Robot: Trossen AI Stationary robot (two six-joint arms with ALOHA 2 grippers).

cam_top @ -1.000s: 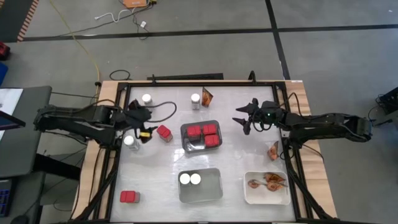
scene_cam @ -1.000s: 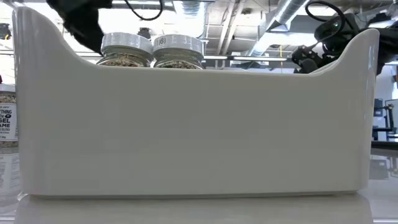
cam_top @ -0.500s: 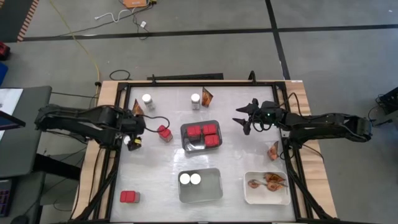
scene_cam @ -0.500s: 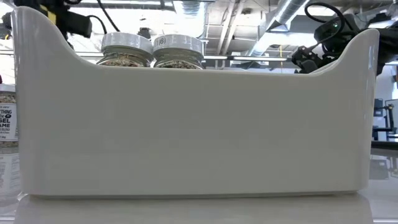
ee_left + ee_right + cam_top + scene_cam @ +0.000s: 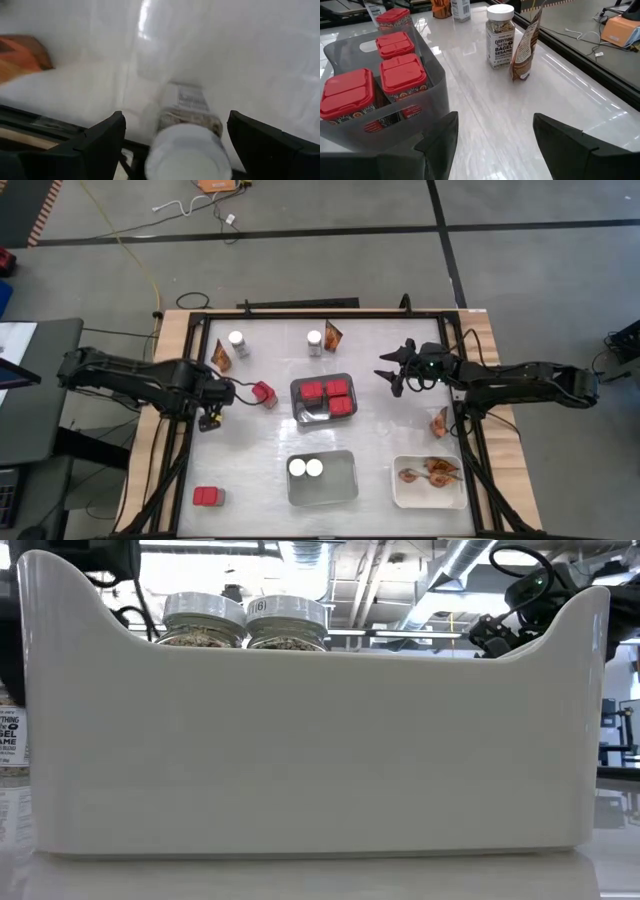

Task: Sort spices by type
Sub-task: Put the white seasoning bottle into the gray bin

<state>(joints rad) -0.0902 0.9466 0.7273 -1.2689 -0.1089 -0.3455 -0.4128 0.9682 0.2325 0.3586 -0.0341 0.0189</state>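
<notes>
Left gripper over a jar at the table's left edge — spices part sorted.

My left gripper (image 5: 175, 145) stands wide, fingers either side of a white-lidded jar (image 5: 187, 142), not closed on it. My right gripper (image 5: 392, 372) hangs open beside the grey tray (image 5: 300, 412) of red containers (image 5: 325, 390) — two jars (image 5: 306, 467) share another tray.

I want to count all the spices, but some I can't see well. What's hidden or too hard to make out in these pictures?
- Low view: the white tray fills the picture; only two jar lids peek over its rim.
- High view: the left gripper covers the jar under it.
- Left wrist view: that jar is blurred, its label unreadable.
- High view: the packets in the small white tray are too small to count surely.
</notes>
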